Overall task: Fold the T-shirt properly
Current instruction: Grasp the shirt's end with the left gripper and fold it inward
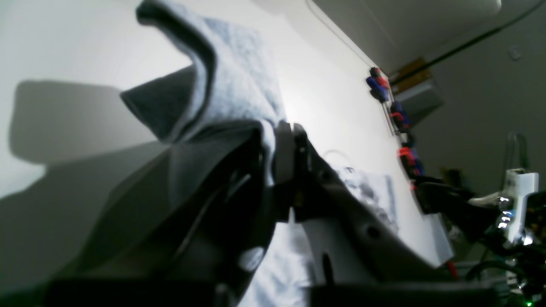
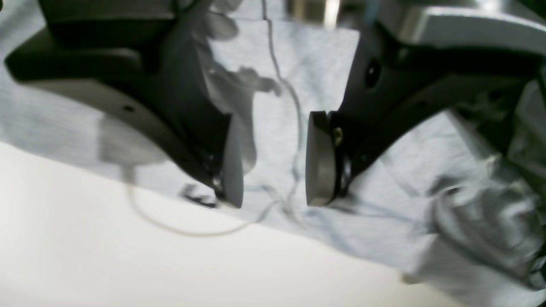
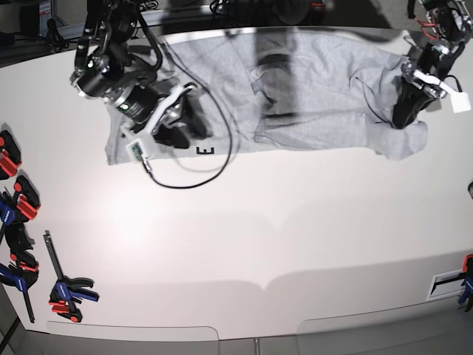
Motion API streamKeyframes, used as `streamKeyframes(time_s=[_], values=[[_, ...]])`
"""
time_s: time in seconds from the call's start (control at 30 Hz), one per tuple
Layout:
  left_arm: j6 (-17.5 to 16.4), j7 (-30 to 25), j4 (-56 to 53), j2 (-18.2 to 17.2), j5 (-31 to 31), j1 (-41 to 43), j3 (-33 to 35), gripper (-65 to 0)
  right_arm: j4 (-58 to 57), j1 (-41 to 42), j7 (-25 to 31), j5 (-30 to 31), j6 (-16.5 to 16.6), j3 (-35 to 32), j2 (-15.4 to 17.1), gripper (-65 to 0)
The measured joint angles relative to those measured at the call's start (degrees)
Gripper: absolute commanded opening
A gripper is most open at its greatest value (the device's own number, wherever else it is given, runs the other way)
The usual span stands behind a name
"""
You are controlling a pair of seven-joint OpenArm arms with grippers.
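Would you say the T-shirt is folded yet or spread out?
Mostly spread: the T-shirt lies wide and wrinkled across the table, one end bunched.

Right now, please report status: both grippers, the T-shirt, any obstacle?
Left gripper shut on T-shirt, fabric lifted. Right gripper open over the shirt's edge, holding nothing. Black cable loops across the shirt near it.

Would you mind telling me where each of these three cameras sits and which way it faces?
Left wrist: behind the left end effector, shut on a raised fold of the T-shirt, looking along the table.
Right wrist: above the open right end effector, facing down at the shirt's edge.
Base: overhead, showing both arms.
All three views show the T-shirt.
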Motion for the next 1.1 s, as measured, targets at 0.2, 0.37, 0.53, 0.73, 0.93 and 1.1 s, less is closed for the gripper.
streamKeyframes(time_s=[0.2, 0.37, 0.53, 0.73, 0.93, 1.1], values=[[0.0, 0.0, 1.7, 3.5, 0.0, 0.2, 1.6, -65.0, 0.0, 0.3, 1.2, -1.1, -0.8, 9.1, 0.0, -41.5], [0.0, -1.8, 1.7, 5.0, 3.5, 0.3, 8.5, -65.0, 0.0, 0.3, 2.8, -1.0, -0.9, 16.2, 0.0, -41.5], [0.1, -6.0, 1.7, 6.0, 8.8, 0.0, 15.7, -65.0, 0.0, 0.3, 2.8, -1.0, -1.0, 17.9, 0.7, -41.5], [0.2, -9.1, 1.7, 7.2, 15.0, 0.0, 21.4, -65.0, 0.0, 0.3, 2.8, 0.3, -1.1, 17.8, 0.7, -41.5], [0.2, -11.1, 1.7, 7.2, 14.9, 0.0, 25.4, -65.0, 0.0, 0.3, 2.8, 2.3, -1.1, 17.8, 0.7, -41.5], [0.2, -10.4, 1.7, 7.2, 15.1, 0.0, 26.4, -32.5, 0.0, 0.3, 2.8, 2.4, -1.1, 17.8, 0.6, -41.5]])
